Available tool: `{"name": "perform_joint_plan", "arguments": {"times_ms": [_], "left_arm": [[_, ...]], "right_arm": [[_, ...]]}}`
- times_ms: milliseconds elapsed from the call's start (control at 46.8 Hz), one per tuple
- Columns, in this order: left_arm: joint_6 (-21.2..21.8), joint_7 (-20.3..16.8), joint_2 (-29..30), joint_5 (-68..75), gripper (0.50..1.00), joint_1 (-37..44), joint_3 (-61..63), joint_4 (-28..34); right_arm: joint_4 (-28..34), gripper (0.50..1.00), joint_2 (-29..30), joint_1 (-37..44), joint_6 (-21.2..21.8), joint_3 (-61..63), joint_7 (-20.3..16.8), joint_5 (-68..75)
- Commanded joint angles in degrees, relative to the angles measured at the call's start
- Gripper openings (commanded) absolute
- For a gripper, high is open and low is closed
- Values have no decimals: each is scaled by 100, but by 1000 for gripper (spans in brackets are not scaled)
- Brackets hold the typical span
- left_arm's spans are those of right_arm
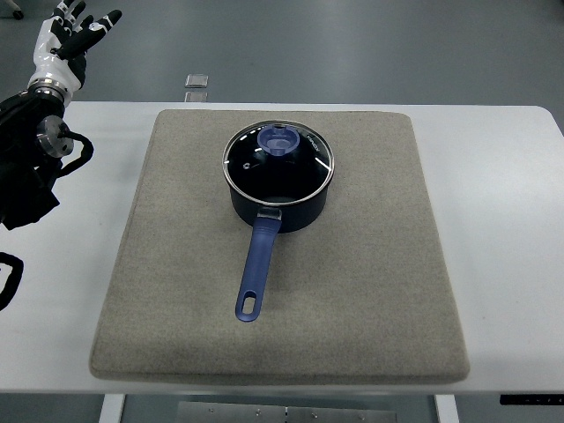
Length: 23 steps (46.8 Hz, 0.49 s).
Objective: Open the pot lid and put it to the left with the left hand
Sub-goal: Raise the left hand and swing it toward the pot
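pot: dark blue saucepan (278, 198) mid-mat, long blue handle (257, 269) toward camera
lid: round glass lid with blue knob (280, 141) still seated on pot
mat: grey felt mat (370, 291) on white table (507, 229)
left hand: white-and-black robot hand (75, 35) top-left, fingers spread, empty, well apart from pot

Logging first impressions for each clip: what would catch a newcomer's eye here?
A dark blue pot with its glass lid on sits mid-mat, its blue handle pointing toward the camera. The grey mat covers most of the white table. At top left, the left robot hand hangs beyond the table edge, fingers spread, holding nothing.
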Motion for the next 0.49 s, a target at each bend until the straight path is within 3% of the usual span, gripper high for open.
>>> {"name": "perform_joint_plan", "arguments": {"times_ms": [0, 470], "left_arm": [[1, 0, 2, 10, 988, 2, 0, -8], [-157, 0, 2, 10, 986, -209, 501, -140]], "right_arm": [[-5, 917, 0, 1, 0, 2, 0, 0], [4, 917, 0, 1, 0, -7, 0, 0]]}}
